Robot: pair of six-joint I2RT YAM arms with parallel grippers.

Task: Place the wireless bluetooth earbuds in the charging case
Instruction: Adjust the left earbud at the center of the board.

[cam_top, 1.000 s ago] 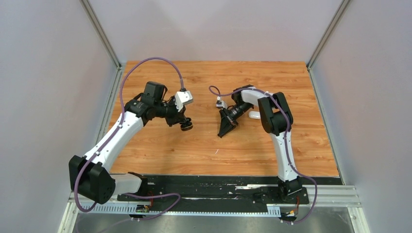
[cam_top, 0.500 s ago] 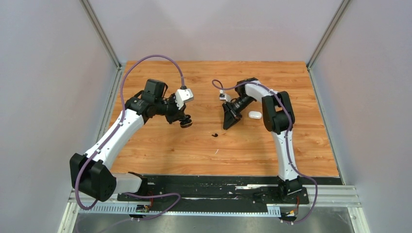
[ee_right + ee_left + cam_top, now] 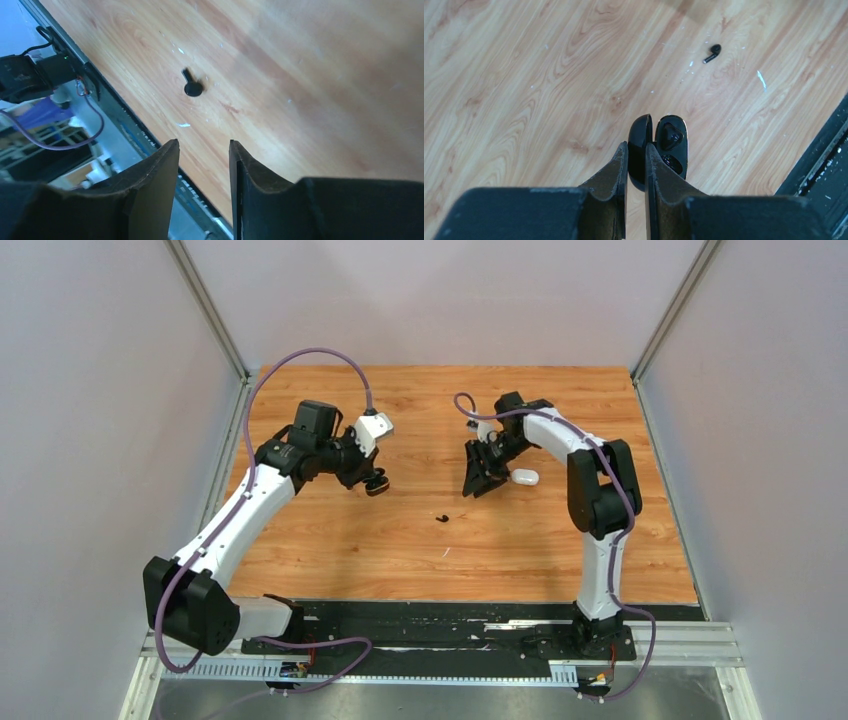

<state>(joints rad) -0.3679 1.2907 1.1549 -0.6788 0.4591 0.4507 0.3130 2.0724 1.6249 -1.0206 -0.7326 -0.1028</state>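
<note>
My left gripper (image 3: 373,483) is shut on the lid of an open glossy black charging case (image 3: 671,144) and holds it above the table; in the left wrist view the gripper (image 3: 636,145) pinches the lid edge. I cannot tell what sits in the case's dark wells. One black earbud (image 3: 442,517) lies on the wood between the arms. It also shows in the left wrist view (image 3: 712,52) and the right wrist view (image 3: 192,86). My right gripper (image 3: 477,486) is open and empty, raised above the table beyond the earbud; its jaws (image 3: 204,144) stand apart. The other earbuds are out of view.
A small white oval object (image 3: 525,477), perhaps a white case, lies on the wood just right of my right gripper. The black base rail (image 3: 450,625) runs along the near edge. Grey walls enclose the wooden table (image 3: 330,550).
My right gripper has lifted and drawn back toward the far side, leaving the black earbud on the wood. My left gripper has moved slightly left and back with the case.
</note>
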